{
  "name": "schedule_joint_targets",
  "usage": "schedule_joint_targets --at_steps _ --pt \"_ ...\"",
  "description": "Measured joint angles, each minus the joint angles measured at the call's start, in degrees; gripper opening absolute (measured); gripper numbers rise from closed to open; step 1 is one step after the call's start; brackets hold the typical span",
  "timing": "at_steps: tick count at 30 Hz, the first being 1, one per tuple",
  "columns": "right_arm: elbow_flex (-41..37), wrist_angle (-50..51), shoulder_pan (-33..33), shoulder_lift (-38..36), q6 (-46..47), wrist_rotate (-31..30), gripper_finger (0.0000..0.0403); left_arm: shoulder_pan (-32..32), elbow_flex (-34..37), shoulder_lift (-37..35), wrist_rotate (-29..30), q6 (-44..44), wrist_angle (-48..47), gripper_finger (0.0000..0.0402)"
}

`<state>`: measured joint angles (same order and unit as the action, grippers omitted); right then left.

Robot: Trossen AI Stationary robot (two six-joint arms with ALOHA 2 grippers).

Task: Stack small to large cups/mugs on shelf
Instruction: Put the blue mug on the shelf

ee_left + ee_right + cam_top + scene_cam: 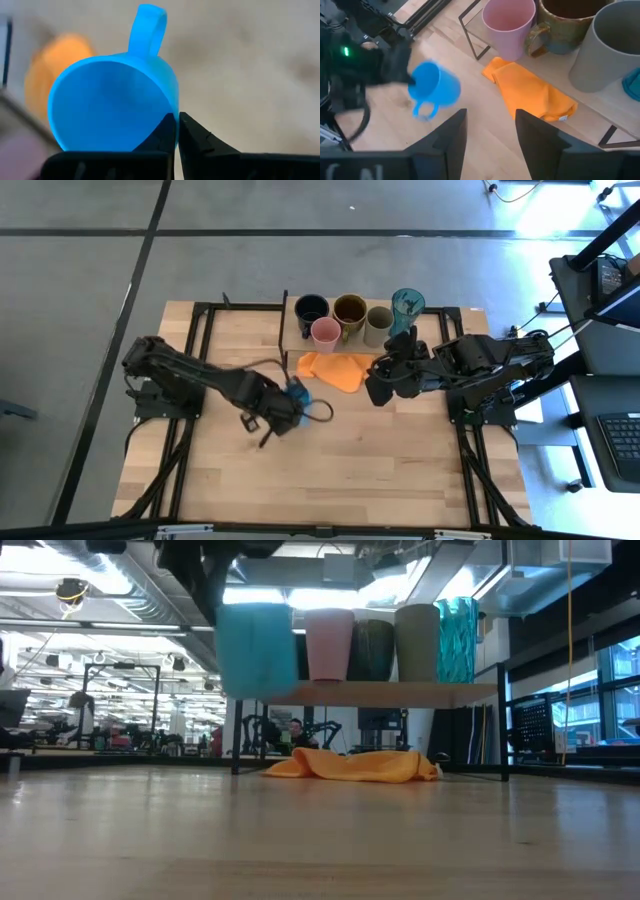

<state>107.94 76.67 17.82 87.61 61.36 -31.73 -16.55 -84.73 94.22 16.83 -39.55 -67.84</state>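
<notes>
Black fingers of the left gripper are pinched together on the rim wall of the light blue mug, one finger inside and one outside, about a quarter turn round from the handle. The mug hangs clear of the tabletop, left of the shelf and nearer than it, with the orange cloth lying between. It looks like a light, rigid, smooth-walled mug, so a rim pinch should carry it, though the glossy wall could let it swing or slip; a deep bite on the wall away from the handle seems safest. On the shelf stand the black mug, pink cup, mustard-brown mug, olive-grey cup and teal tumbler. The right gripper waits spread and empty just right of the cloth.
</notes>
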Motion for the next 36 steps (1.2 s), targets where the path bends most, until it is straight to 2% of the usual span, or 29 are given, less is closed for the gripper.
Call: schedule_joint_targets --at_steps 6,12,22,26,36 --pt "-0.01 0.03 0.00 0.00 -0.07 -0.17 0.0168 4.40 -0.58 -5.84 6.40 -3.12 -8.39 0.0002" --pt "-0.02 0.00 0.00 0.00 0.02 -0.21 0.0168 9.33 -0.59 -9.32 8.51 -8.90 -9.88 0.0001" --pt "-0.84 -0.16 0.00 0.00 1.98 -0.26 0.0168 13.76 -0.56 -9.92 8.12 -13.07 -7.14 0.0001" --pt "-2.91 -0.29 0.00 0.00 3.71 -0.15 0.0168 15.50 -0.56 -9.92 7.65 -14.06 -3.70 0.0000" --pt "-7.89 -4.27 -0.01 0.02 7.13 1.84 0.0168 18.37 -0.56 -9.92 5.63 -15.25 -3.88 0.0000"
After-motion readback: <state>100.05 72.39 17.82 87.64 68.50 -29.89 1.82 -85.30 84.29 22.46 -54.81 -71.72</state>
